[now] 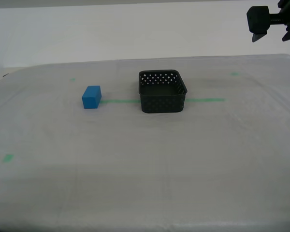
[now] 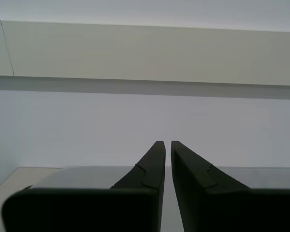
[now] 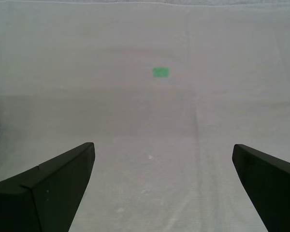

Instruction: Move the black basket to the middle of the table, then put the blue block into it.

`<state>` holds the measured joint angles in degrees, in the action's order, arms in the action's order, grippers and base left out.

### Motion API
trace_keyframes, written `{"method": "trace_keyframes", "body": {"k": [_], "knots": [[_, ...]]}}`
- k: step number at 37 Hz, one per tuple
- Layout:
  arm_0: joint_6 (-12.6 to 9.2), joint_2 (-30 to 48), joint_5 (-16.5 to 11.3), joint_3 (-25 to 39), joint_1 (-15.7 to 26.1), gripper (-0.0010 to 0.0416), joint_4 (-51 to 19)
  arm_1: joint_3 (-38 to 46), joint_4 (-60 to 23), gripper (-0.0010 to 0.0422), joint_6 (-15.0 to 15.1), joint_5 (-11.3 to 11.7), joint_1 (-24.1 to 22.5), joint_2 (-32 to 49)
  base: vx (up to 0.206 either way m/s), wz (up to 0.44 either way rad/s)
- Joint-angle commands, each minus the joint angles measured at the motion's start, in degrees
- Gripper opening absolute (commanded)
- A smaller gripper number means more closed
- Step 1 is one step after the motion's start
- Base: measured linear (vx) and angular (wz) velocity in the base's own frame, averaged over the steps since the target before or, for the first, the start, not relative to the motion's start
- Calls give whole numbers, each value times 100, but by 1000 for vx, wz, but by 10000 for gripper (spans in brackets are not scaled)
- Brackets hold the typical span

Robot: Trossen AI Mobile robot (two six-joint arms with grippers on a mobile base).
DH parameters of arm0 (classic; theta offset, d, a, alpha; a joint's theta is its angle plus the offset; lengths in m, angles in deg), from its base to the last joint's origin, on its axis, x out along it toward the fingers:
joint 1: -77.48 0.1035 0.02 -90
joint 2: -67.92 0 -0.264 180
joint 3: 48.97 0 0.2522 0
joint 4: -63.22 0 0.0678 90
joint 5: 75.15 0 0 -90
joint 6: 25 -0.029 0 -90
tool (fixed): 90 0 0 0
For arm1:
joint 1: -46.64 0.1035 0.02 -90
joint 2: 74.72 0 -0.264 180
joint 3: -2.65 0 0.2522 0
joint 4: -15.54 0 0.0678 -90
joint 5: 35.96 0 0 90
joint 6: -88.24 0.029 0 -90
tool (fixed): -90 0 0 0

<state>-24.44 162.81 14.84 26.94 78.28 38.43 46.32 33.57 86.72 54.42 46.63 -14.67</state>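
On the counter (image 1: 145, 169), near the middle of its whitish sheeting, stands the black basket (image 1: 162, 92), upright and with nothing showing inside it; its near wall hides part of its floor. The blue block (image 1: 91, 97) rests on the counter beside the basket, toward the exterior view's left, apart from it and not touching. A thin green tape line (image 1: 208, 100) runs across the counter from the block, behind the basket, and out on the basket's far side. Small green tape marks lie farther from the basket, one of them (image 1: 8, 157) toward the near edge of the counter.

High above and beyond the basket, at the exterior view's upper right corner, a dark end effector (image 1: 273, 21) is cut off by the frame edge; which arm it belongs to cannot be told. My first end effector (image 3: 162, 164) hangs over bare sheeting with its jaws wide apart, holding nothing; a green tape mark (image 3: 160, 72) lies ahead of it. My second end effector (image 2: 167, 145) has its jaws nearly together, only a narrow slit between them, gripping nothing, and faces a plain pale wall (image 2: 145, 116) with a horizontal ledge.
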Motion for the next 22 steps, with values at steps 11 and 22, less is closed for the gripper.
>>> {"method": "trace_keyframes", "body": {"k": [11,22], "knots": [[7,-2,2,4,0,398,13,7,-2,188,164,2,-2,-4,0,0],[7,-2,2,4,0,399,15,7,-7,333,214,2,-2,-4,0,0]]}}
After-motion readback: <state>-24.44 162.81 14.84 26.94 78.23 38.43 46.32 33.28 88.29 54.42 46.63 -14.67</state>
